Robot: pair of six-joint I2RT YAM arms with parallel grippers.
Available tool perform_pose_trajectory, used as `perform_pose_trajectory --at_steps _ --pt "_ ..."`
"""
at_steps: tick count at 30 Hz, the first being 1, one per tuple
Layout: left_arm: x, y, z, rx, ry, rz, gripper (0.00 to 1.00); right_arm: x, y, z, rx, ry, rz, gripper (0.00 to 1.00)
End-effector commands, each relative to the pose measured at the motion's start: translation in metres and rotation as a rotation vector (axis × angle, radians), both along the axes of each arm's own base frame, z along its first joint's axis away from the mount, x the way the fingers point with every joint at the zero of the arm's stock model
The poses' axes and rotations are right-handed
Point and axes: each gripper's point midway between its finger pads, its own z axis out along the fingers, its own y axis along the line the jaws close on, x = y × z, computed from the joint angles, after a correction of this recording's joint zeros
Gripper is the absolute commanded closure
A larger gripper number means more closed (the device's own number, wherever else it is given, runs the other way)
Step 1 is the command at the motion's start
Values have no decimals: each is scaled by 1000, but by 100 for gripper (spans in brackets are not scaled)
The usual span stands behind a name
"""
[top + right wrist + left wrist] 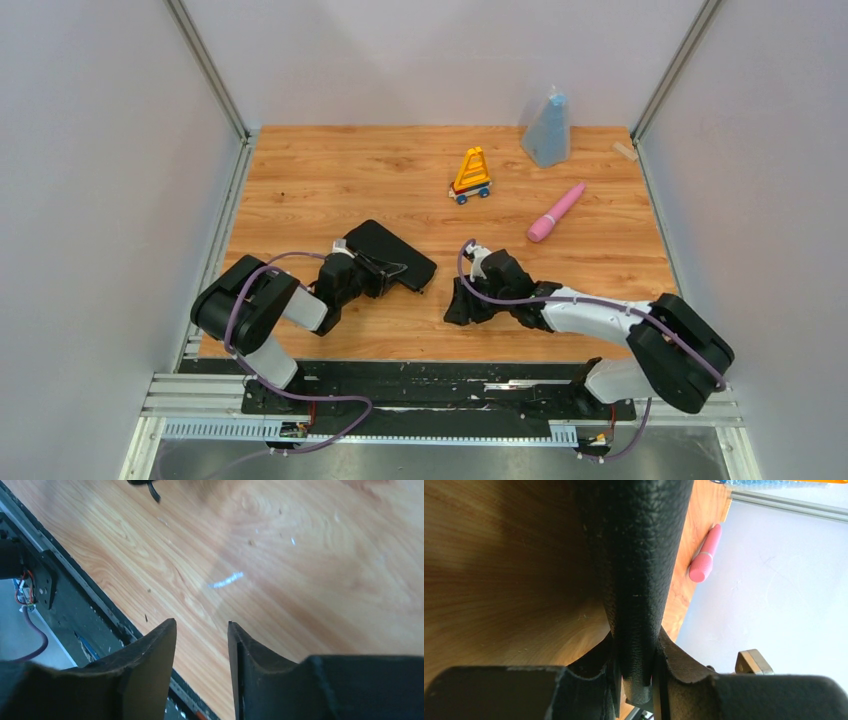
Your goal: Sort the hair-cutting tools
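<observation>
Wooden tabletop (300, 180) shows no loose scissors or combs, your left gripper (388, 268) clamps a black case (385, 240), your right gripper (201, 665) hangs parted and empty, so sorting looks nearly finished.

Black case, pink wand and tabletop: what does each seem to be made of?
Black case: probably faux leather or textured plastic, matte; the left wrist view shows a pebbled grain.
Pink wand: likely smooth plastic with a slight sheen and a seam ringing it.
Tabletop: wood or wood-look laminate, semi-gloss; plank grain lines and a light glare show.
</observation>
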Motion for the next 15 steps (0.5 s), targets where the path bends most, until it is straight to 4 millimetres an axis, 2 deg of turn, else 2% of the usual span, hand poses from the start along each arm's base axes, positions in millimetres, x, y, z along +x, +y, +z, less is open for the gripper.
perform_pose_trajectory --at_steps 1,7,15 --pt "0 4 -8 60 -13 -9 73 33 45 34 159 -116 47 54" --pt "-1 2 -7 52 -15 -20 73 53 74 37 213 -137 88 49" --pt "-1 -1 -5 37 -19 -31 72 68 93 22 205 -126 117 52"
